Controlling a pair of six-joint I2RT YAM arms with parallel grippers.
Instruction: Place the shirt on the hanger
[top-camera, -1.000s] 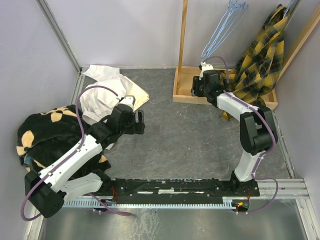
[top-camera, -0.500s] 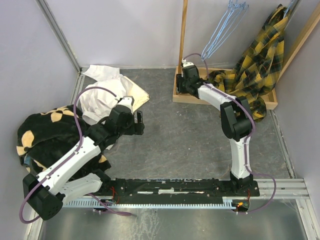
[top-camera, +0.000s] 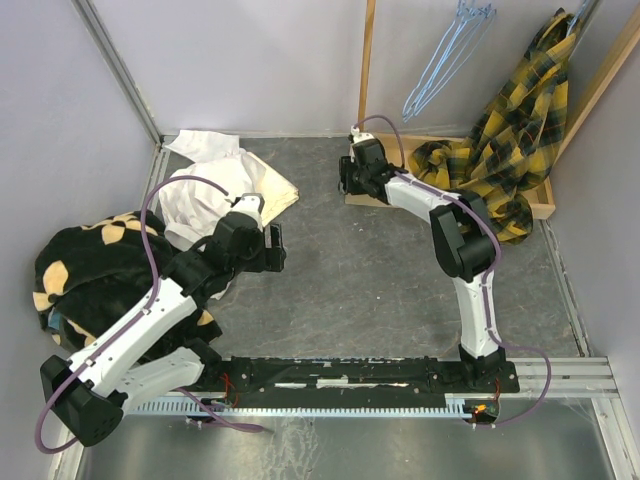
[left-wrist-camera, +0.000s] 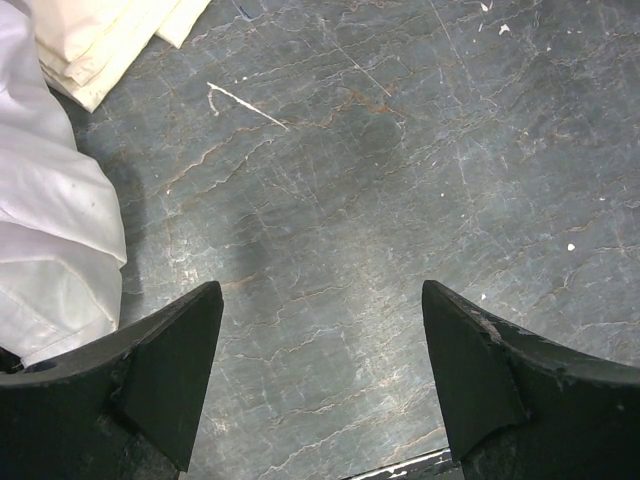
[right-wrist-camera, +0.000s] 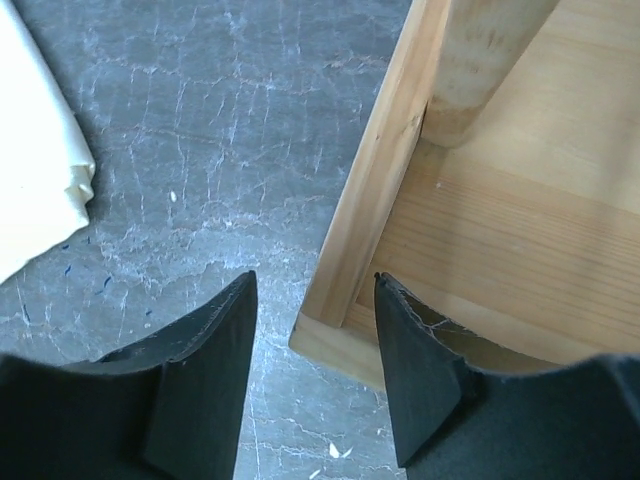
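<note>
The yellow and black plaid shirt (top-camera: 510, 120) hangs at the far right, and its lower part is heaped on the wooden stand's base (top-camera: 372, 197). A bit of light-blue wire (top-camera: 577, 14) shows at its top. Spare light-blue hangers (top-camera: 440, 65) hang left of it. My right gripper (top-camera: 345, 178) is open and empty at the base's front left corner. In the right wrist view the right gripper (right-wrist-camera: 315, 290) straddles the base's rim (right-wrist-camera: 385, 170). My left gripper (top-camera: 277, 248) is open and empty over the grey floor; it also shows in the left wrist view (left-wrist-camera: 320, 300).
A white garment (top-camera: 200, 200) and folded cream cloth (top-camera: 272, 186) lie at the back left; both show in the left wrist view (left-wrist-camera: 50, 230) (left-wrist-camera: 110, 40). A black fleece with tan patches (top-camera: 90, 265) lies at the left. The stand's wooden post (top-camera: 367, 70) rises by the right gripper. Walls close in on both sides.
My right arm has swung left, from beside the shirt over the middle of the base to its front left corner. The shirt's lower part has settled on the base. The left arm has barely moved.
</note>
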